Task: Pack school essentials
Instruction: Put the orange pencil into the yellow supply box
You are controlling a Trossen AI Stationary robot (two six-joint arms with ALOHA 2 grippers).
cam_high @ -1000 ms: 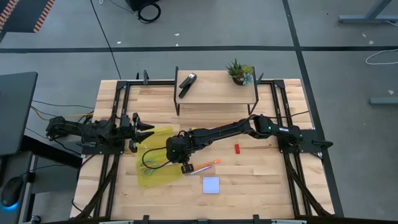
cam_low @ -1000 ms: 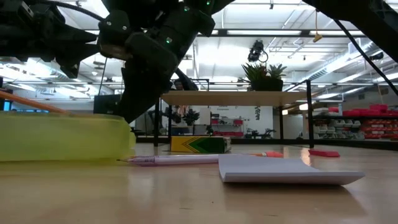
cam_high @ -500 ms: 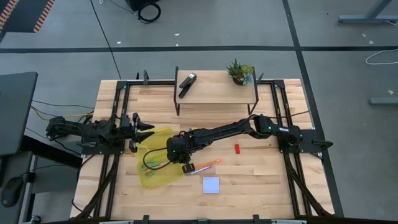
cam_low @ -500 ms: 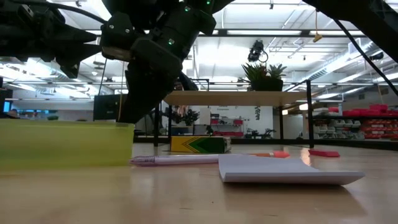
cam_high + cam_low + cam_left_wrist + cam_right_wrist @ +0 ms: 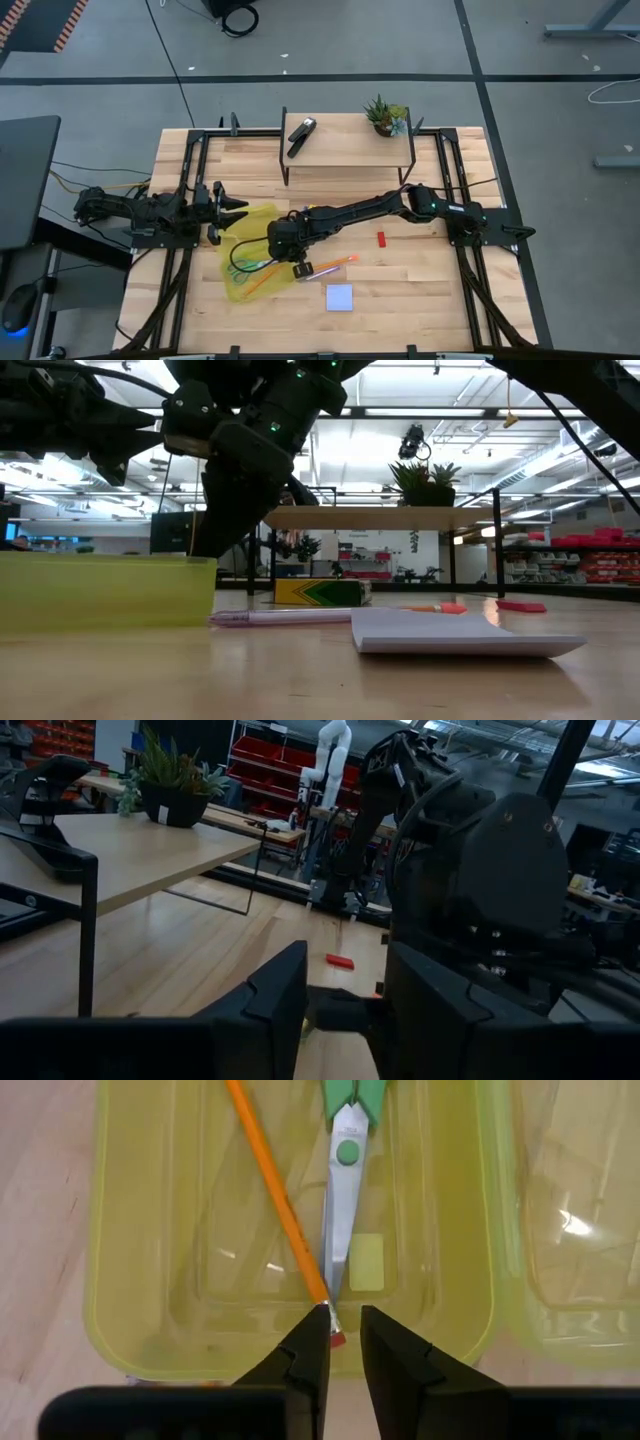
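- High view: Your right gripper (image 5: 297, 264) hangs over the right edge of the yellow box (image 5: 250, 268). A moment ago an orange pencil stuck out past that gripper. Now the orange pencil (image 5: 262, 280) lies inside the box, next to the green scissors (image 5: 243, 263). So one more thing is packed. Still out on the table (image 5: 420, 290) are another pencil (image 5: 335, 263), the red block (image 5: 381, 238) and the blue note pad (image 5: 339, 297). Your left gripper (image 5: 232, 210) waits at the far corner of the box with its fingers spread and nothing in them.
- Low view: The pencil that poked up over the box wall a second ago is gone from sight. The crayon box (image 5: 322, 592) sits farther back on the table, and the note pad (image 5: 465, 633) lies close to the camera.
- Left wrist view: You see the red block (image 5: 339, 960) on the wood, far from the box.
- Right wrist view: The fingers stand just a little apart. The pencil's (image 5: 278, 1205) rubber end sits right between the tips. It looks let go, resting on the box floor by the scissors (image 5: 347, 1170). I think you can lift away and fetch the next thing.
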